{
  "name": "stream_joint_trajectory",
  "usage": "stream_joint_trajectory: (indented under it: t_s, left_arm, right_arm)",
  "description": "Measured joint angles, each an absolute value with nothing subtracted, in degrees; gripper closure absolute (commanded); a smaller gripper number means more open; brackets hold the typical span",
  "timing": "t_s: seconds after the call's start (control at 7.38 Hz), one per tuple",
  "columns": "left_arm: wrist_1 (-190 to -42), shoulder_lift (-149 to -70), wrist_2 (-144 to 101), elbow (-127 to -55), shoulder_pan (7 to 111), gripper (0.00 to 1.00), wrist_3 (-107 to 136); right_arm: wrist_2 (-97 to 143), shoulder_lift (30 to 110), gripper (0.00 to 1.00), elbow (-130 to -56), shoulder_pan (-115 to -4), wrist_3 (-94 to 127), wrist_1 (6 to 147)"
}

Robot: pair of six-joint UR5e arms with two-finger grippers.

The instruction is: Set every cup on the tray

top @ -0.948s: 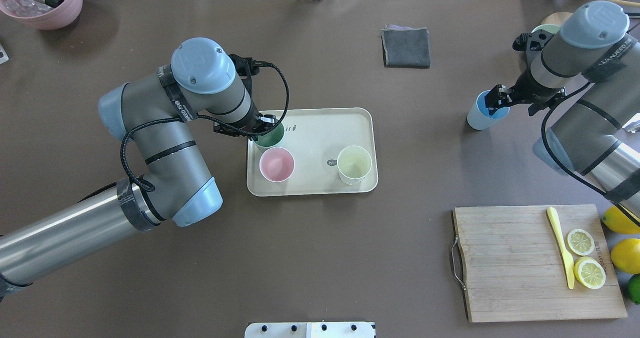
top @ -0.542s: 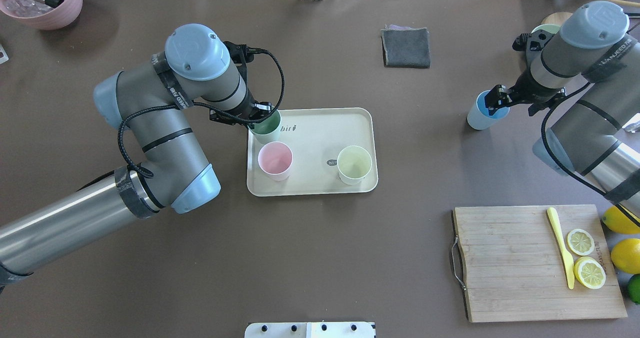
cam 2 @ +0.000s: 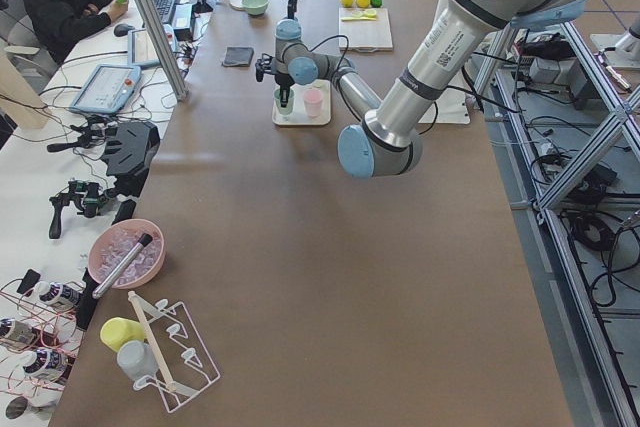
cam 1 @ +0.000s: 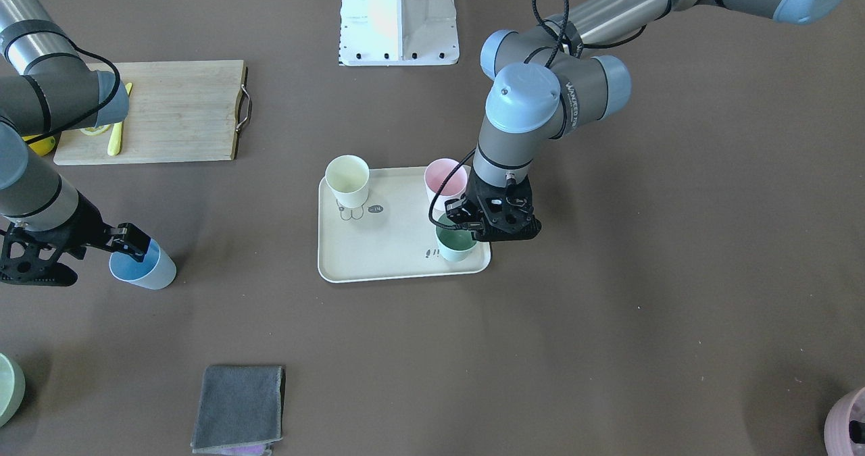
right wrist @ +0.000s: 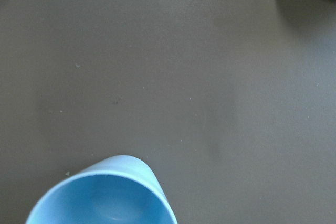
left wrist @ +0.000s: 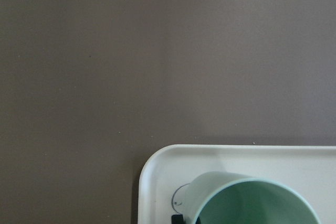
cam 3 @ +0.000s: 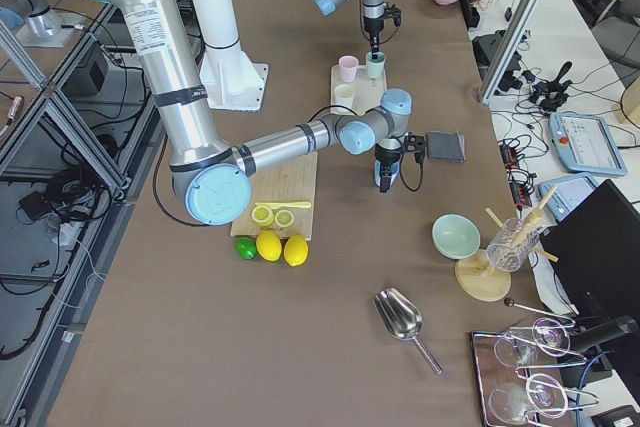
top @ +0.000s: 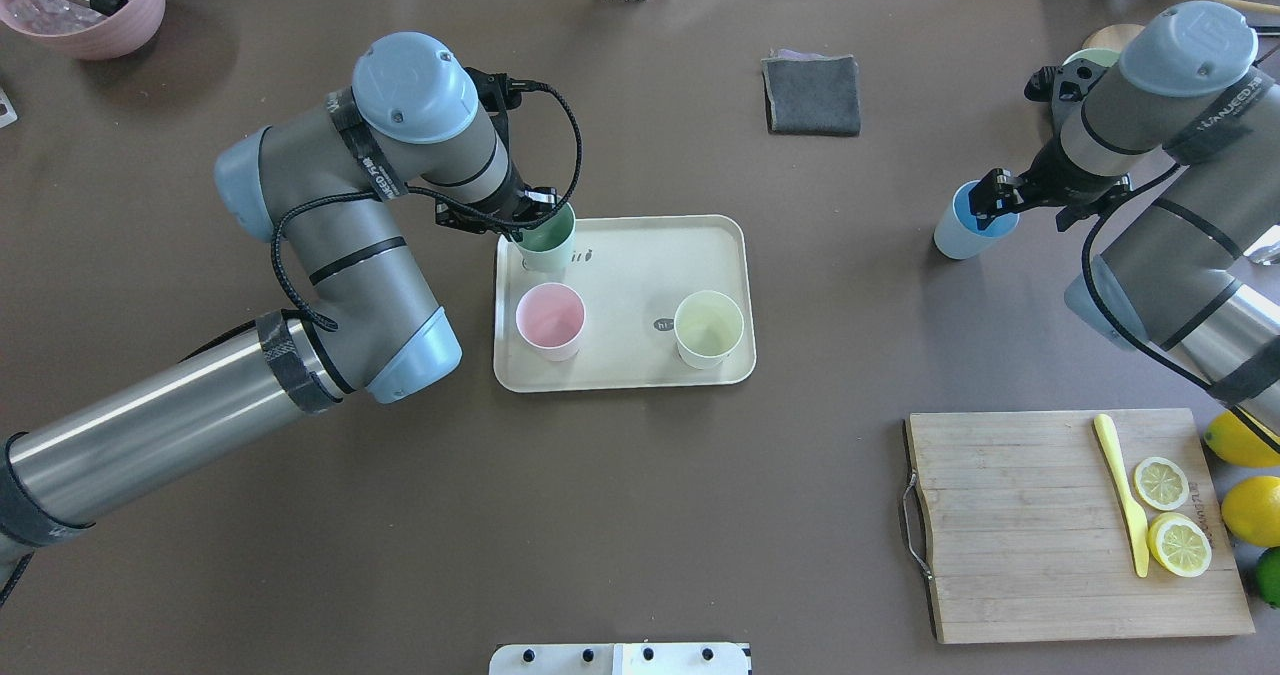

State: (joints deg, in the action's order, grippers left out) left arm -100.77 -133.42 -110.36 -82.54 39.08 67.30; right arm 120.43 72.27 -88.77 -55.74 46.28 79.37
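The cream tray (top: 640,255) lies mid-table, with the pink cup (top: 550,320) and the pale yellow cup (top: 708,327) standing on it. My left gripper (top: 532,223) is shut on the rim of the mint green cup (top: 550,235) and holds it over the tray's far left corner. I cannot tell whether the cup touches the tray. The cup fills the bottom of the left wrist view (left wrist: 252,203). My right gripper (top: 990,207) is open at the rim of the light blue cup (top: 965,225), which is on the table far to the right of the tray and also shows in the right wrist view (right wrist: 105,198).
A wooden cutting board (top: 1030,525) with lemon slices and a yellow knife lies at the near right, with whole lemons (top: 1250,510) beside it. A grey cloth (top: 812,93) lies beyond the tray. A mauve pot (top: 85,0) stands at the far left, and a pale green bowl (cam 1: 7,385) beyond the blue cup.
My left gripper has carried the mint green cup away from the pink cup toward the tray's far edge. The right arm and blue cup have not moved.
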Motion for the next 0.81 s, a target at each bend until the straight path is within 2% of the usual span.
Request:
stream_joint_trajectory:
  t_s: [0.14, 0.27, 0.81]
  left_arm:
    - [-100.9, -133.5, -110.3, -82.3, 39.1, 0.02, 67.2]
    - [-101.2, -133.4, -110.4, -82.4, 39.1, 0.02, 66.9]
    - [-101.8, -133.4, -110.6, -83.3, 40.1, 0.02, 66.7]
  right_arm:
    - [120.2, 72.2, 0.76, -88.5, -55.7, 46.3, 79.4]
    - [120.0, 72.1, 1.00, -88.3, -55.7, 46.3, 79.4]
    - [119.8, 70.8, 1.00, -88.3, -55.8, 46.4, 79.4]
